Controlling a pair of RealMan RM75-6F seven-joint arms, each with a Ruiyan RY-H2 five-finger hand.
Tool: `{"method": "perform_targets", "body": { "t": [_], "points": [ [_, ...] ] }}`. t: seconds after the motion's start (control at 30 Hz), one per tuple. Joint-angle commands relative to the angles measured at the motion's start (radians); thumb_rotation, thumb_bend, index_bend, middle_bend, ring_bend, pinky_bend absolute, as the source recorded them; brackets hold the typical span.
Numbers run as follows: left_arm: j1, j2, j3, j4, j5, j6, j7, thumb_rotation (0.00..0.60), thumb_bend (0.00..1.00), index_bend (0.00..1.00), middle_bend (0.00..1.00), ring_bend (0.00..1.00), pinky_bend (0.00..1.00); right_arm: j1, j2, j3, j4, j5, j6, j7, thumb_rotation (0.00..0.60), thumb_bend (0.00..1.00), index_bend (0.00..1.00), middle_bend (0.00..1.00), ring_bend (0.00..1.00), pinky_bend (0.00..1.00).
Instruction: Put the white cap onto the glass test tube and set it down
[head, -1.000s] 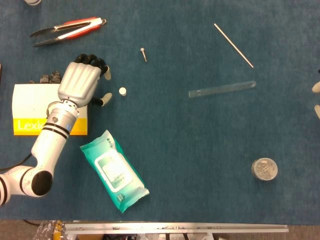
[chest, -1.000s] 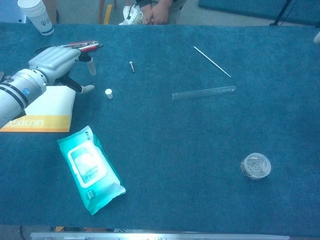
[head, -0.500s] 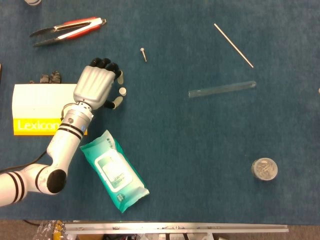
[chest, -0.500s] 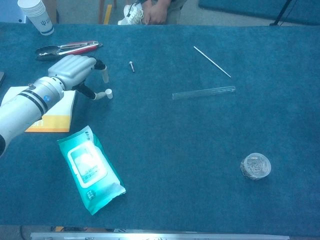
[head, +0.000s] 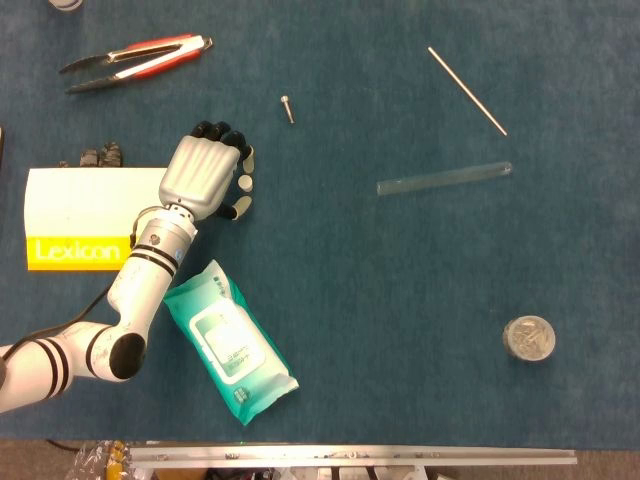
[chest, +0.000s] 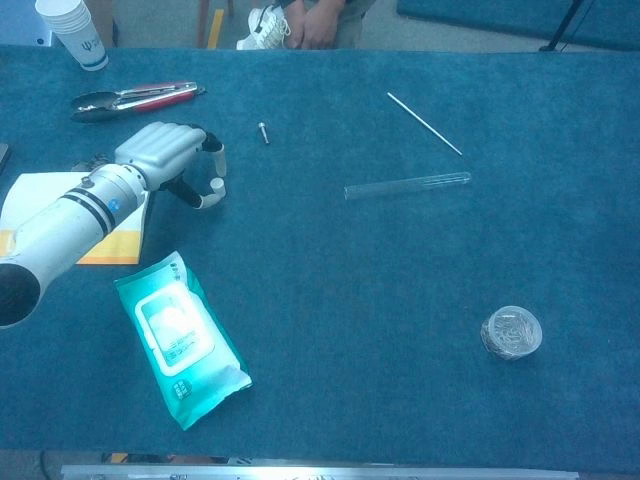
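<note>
Landmark: the white cap (head: 244, 182), lying on the blue table (head: 380, 320).

Far left of the cap — a white and yellow booklet (head: 75, 230) flat on the cloth, printed "Lexicon" on its yellow band. Up and left of the cap, a pair of red-handled tongs (head: 135, 58); a paper cup (chest: 72, 30) stands beyond them at the table's far corner (chest view only).

The left hand (head: 205, 172) sits directly at the cap, palm down. Its fingers (chest: 214, 158) curl over the cap from the far side and the thumb (head: 237, 208) comes in from the near side, so the cap lies between them. Whether they actually pinch it or only bracket it — I cannot tell from either view. The cap looks to rest on the cloth.

Below the cap, near the forearm, a teal pack of wet wipes (head: 228, 340) lies at a slant.

Up and right of the cap, a small screw (head: 288, 108).

Well right of the cap, the glass test tube (head: 444, 178) lies on its side, uncapped and untouched. Beyond it, a thin metal rod (head: 467, 90). Far right and down from the cap, a small round lidded jar (head: 527, 339).

Right hand: not seen in either view.
</note>
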Motion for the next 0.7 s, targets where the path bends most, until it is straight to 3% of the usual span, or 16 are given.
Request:
{"method": "perform_targets", "body": {
  "t": [0.03,0.7],
  "points": [
    [-0.002,-0.005,-0.003,0.007,-0.004,-0.005,-0.006,0.52,0.26,0.41,0.26,0.14,0.13,0.0,0.0,0.0,0.001,0.0,0.0,0.001,0.6,0.27,0.45,0.28,0.2,0.36],
    [-0.016,-0.014,-0.005,0.028,-0.017,-0.025,0.0,0.539,0.26,0.43,0.26,0.14,0.13,-0.004,-0.002,0.003,0.019,0.006,0.001,0.022,0.6,0.27,0.45,0.28,0.2,0.36]
  ]
}}
